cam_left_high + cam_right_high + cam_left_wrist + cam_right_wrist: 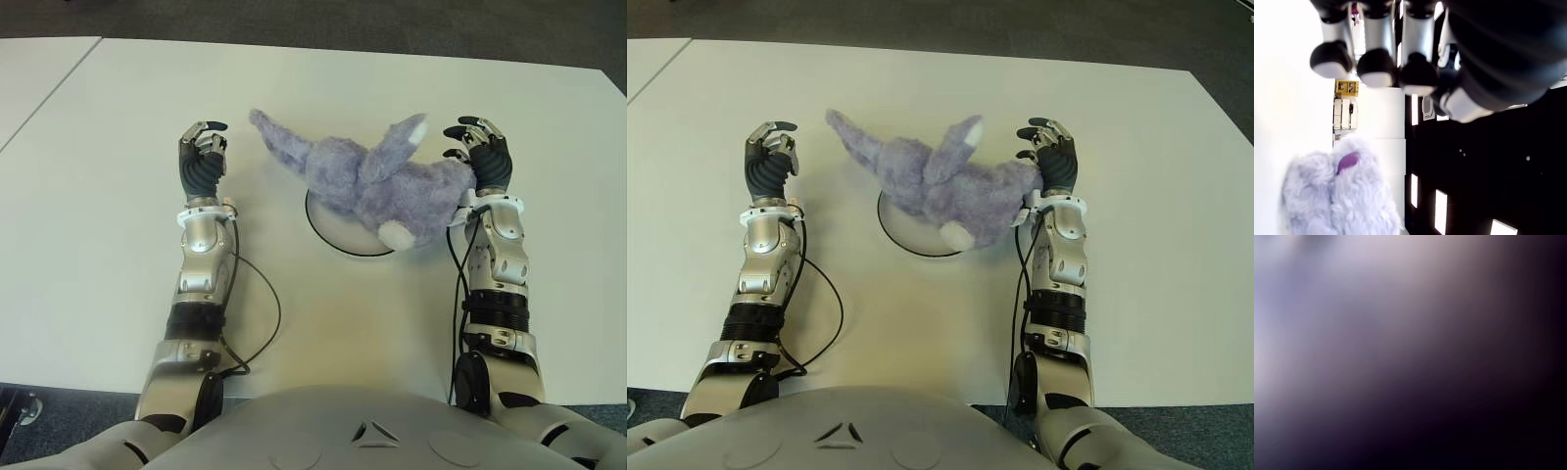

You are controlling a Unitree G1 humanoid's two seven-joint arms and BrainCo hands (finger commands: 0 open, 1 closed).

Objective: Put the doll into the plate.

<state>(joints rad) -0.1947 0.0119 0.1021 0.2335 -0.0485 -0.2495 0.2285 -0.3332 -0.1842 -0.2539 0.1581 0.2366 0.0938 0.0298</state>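
While lying forearm-down along the white table (108, 245), showed the left hand (201, 157) left of the plate (333, 235), palm upright, fingers (1374, 68) curled loosely inward, gripping nothing, well apart from the doll (377, 181). Mirrored on the right by the right hand (482, 155), wrist just against the doll's right end, fingers arched and partly spread over bare table, closed on nothing; blocked at close range in its own wrist view by purple fur. Held, in the flat white plate at table centre, the purple plush doll, sprawled across it and overhanging its far and right rim, one long limb stretching far-left toward the left hand, a white-tipped limb raised.
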